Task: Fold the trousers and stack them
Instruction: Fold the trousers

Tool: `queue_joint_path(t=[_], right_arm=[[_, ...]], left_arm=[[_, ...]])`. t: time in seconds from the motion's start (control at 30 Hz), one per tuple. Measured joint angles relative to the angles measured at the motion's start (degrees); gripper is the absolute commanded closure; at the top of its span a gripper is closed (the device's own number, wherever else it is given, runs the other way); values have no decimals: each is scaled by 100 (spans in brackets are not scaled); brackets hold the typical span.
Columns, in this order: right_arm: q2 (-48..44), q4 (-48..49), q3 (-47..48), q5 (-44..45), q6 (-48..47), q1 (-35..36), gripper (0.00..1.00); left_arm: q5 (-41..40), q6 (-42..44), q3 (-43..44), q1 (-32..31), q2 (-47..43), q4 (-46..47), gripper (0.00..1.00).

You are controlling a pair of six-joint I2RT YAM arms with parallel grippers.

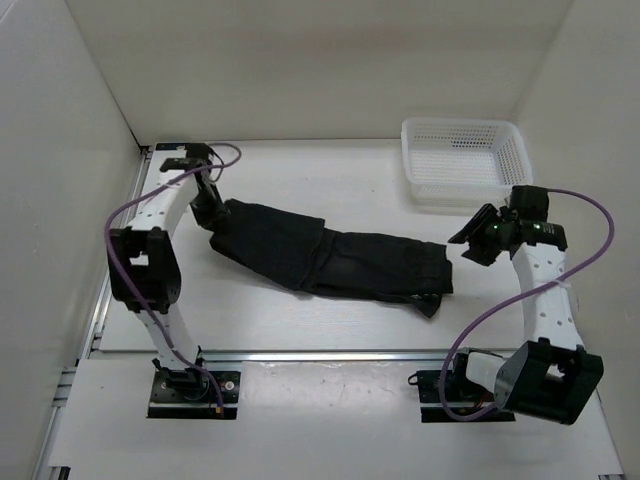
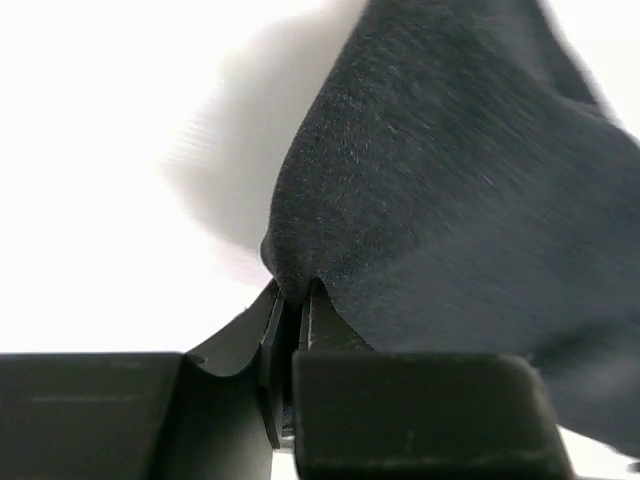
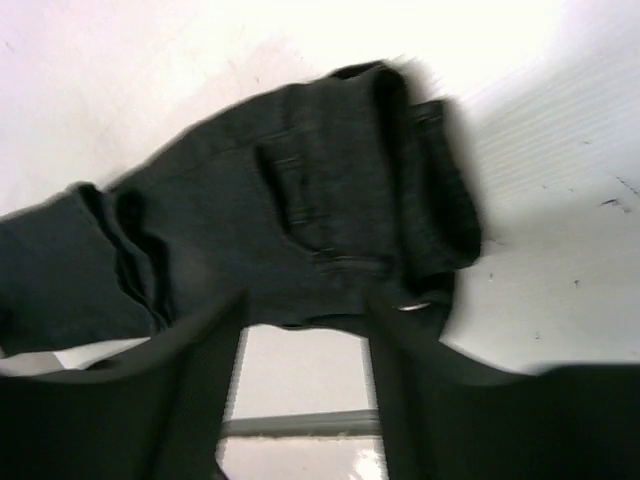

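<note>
Pinching trousers [image 1: 330, 258] at leg end: left fingers [image 2: 325, 325] | right fingers [image 3: 200, 360] spread, near waistband end | trousers lying stretched out across worktop [image 1: 300, 330]

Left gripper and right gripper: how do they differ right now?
The left gripper is shut on the trousers, pinching their far-left end; the right gripper is open and holds nothing. The left one touches cloth; the right one sits off the trousers' right end, nearer the basket. Both are black.
</note>
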Motion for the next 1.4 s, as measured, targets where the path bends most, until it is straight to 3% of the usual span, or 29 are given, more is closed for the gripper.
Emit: queue_joint_path(t=[0.07, 0.1, 0.2, 0.27, 0.37, 0.5, 0.63, 0.7, 0.83, 0.87, 1.17, 1.27, 1.3, 1.33, 1.4], right_arm=[[184, 59, -87, -57, -74, 188, 61], [245, 103, -140, -105, -105, 280, 52], [544, 282, -260, -302, -188, 629, 12], [872, 431, -282, -372, -258, 992, 3], [1384, 673, -313, -387, -278, 1537, 2], [1766, 984, -487, -354, -203, 1980, 15], [2173, 1357, -667, -326, -42, 2275, 40], [2444, 1517, -686, -326, 26, 2430, 45], [3012, 1840, -645, -299, 162, 2892, 84], [3119, 1836, -584, -262, 197, 3034, 98], [3722, 1858, 227, 118, 509, 4041, 100], [3731, 1858, 243, 195, 599, 4113, 70], [3731, 1851, 243, 221, 623, 4124, 37], [3722, 1832, 243, 245, 660, 4124, 22], [3565, 1860, 273, 275, 695, 4157, 9]], left_arm=[[-177, -20, 343, 96, -306, -195, 90], [-267, -17, 592, 125, -437, -304, 90], [-459, -7, 1244, 79, -730, -516, 90], [-542, 0, 1572, -39, -870, -610, 90], [-540, -20, 1840, -229, -975, -741, 90], [-544, -155, 1912, -555, -975, -837, 90], [-579, -341, 1978, -1027, -968, -914, 90], [-586, -442, 2057, -1202, -962, -940, 90], [-579, -595, 2243, -1458, -962, -964, 90], [-579, -623, 2286, -1502, -962, -973, 90], [-570, -815, 2887, -2109, -942, -1106, 90], [-566, -876, 2942, -2415, -942, -1110, 90], [-570, -911, 2942, -2507, -929, -1119, 90], [-570, -942, 2938, -2586, -907, -1128, 90], [-581, -1027, 2896, -2739, -859, -1113, 90]])
